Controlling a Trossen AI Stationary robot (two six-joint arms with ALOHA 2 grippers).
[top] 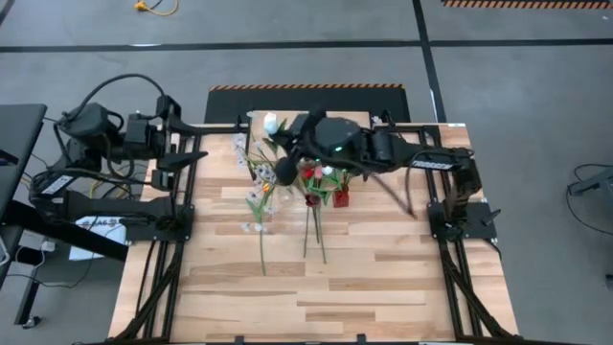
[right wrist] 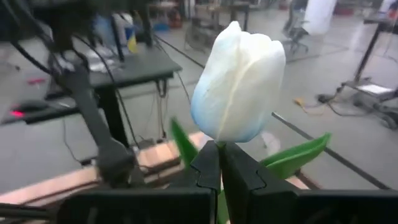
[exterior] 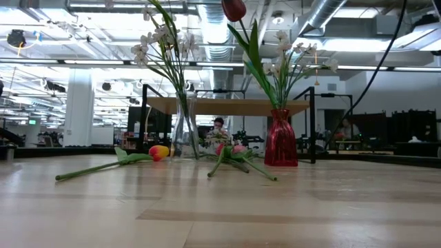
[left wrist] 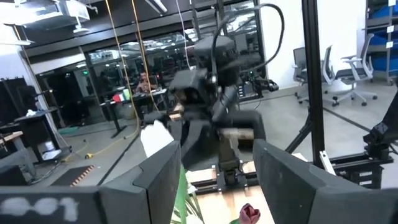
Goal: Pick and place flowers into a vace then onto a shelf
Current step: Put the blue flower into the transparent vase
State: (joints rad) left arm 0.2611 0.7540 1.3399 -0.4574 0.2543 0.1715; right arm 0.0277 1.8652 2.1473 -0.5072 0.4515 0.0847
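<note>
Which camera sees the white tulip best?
The right wrist view: the white tulip fills it, stem pinched in the right gripper. The high view shows a small white bud; the other views don't clearly show it.

the right arm reaches in from the table's right side, stretched across toward the far middle, its wrist raised above the tabletop. the right gripper (right wrist: 221, 168) has its two dark fingers (right wrist: 245, 177) pressed together on the stem just under a white tulip (right wrist: 238, 84), which stands upright above them. the left arm is drawn back at the table's left edge, off the work area, and the left gripper (left wrist: 217, 177) points across toward the right arm with its fingers (left wrist: 158, 177) partly apart and nothing between them.
</note>
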